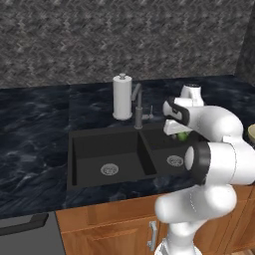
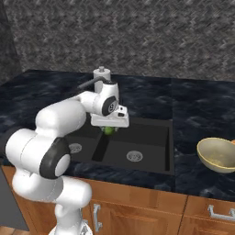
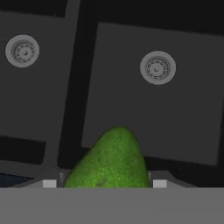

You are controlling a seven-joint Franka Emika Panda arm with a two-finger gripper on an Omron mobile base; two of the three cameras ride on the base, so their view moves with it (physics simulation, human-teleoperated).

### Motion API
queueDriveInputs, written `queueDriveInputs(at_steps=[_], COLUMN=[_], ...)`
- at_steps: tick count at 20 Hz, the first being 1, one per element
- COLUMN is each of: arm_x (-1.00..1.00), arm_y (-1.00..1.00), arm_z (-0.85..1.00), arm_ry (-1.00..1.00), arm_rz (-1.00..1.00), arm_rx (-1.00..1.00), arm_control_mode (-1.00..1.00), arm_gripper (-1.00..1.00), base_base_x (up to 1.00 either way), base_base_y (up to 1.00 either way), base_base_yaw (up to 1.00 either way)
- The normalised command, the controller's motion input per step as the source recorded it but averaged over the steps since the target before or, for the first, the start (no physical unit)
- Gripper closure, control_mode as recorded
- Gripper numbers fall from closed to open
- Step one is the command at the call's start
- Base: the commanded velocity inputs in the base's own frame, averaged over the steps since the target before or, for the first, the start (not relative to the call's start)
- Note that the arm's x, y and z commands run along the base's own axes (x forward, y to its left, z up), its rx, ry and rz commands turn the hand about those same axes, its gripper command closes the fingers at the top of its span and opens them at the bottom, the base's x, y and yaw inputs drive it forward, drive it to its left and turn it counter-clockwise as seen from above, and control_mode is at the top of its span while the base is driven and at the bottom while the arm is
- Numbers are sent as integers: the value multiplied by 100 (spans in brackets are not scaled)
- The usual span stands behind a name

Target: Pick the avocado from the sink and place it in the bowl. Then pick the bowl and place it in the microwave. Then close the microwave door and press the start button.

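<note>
Green avocado (image 3: 109, 159) sits clamped in the gripper (image 2: 109, 130), hanging above the black sink (image 2: 151, 158); tan bowl (image 2: 217, 155) well apart.

Dark marbled counter with a black sink set into it

A dark marbled counter (image 2: 197, 105) is carried on wooden cabinets (image 2: 151, 209). A black double-basin sink (image 2: 158, 158) is sunk into it directly below the claw (image 2: 109, 130), with one round metal drain (image 3: 157, 68) seen in each basin beneath the claw. A white paper-towel roll (image 1: 122, 97) and a grey faucet (image 1: 138, 107) are stood on the counter behind the claw, against the back edge of the sink. A beige bowl (image 2: 218, 155) is set on the counter well off to the claw's right.
</note>
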Motion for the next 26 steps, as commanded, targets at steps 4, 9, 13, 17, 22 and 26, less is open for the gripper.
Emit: queueDriveInputs(at_steps=[4, 9, 13, 17, 22, 26], arm_x=[0, 0, 0, 0, 0, 0], arm_y=[-100, -100, -100, -100, -93, -68], arm_z=[0, 15, 3, 8, 21, 3], arm_ry=[9, 1, -4, -6, -12, -7], arm_rz=[-22, -12, 0, 1, 1, 0], arm_rx=[0, -1, -9, -17, -13, 0], arm_control_mode=[-100, -100, -100, -100, -100, -100], arm_gripper=[100, 100, 100, 100, 100, 100], base_base_x=[0, 0, 0, 0, 0, 0], base_base_y=[0, 0, 0, 0, 0, 0], base_base_yaw=[0, 0, 0, 0, 0, 0])
